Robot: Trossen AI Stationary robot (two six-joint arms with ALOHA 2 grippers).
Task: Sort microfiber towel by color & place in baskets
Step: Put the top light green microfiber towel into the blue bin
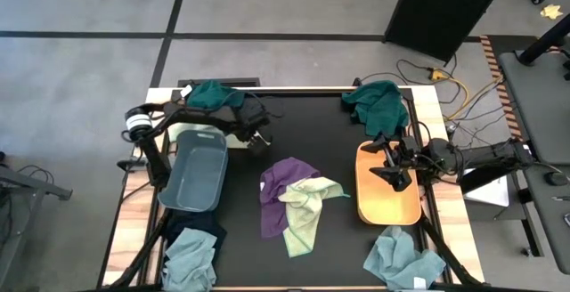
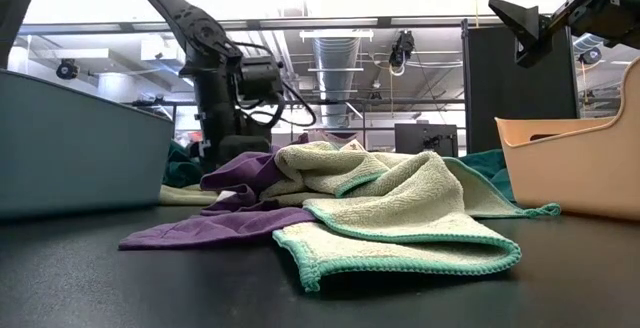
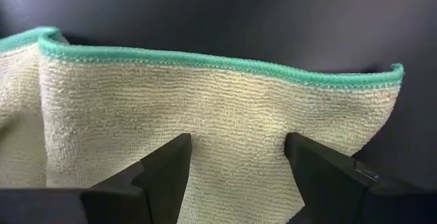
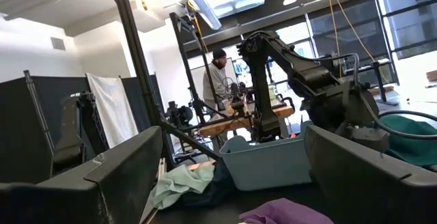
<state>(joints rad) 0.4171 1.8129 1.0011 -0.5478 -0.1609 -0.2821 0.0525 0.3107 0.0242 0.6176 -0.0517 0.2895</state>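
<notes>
Right now I read this as the approach to a pick: my left gripper [image 1: 260, 141] hangs over the black table [image 1: 329, 239], fingers [image 3: 160, 176] apart and empty, and its wrist camera looks onto the pale yellow-green towel [image 1: 307, 212] with its teal hem. That towel lies at the back left, behind the grey-blue basket [image 1: 196, 169] and by the dark teal towel. My right gripper [image 1: 396, 174] waits above the orange basket, fingers spread wide and holding nothing. Both baskets look empty. Other towels sit at the table's corners. Next, I judge, I must lower the left fingers onto a yellow-green fold clear of the dark teal cloth, pinch, then lift slowly.
</notes>
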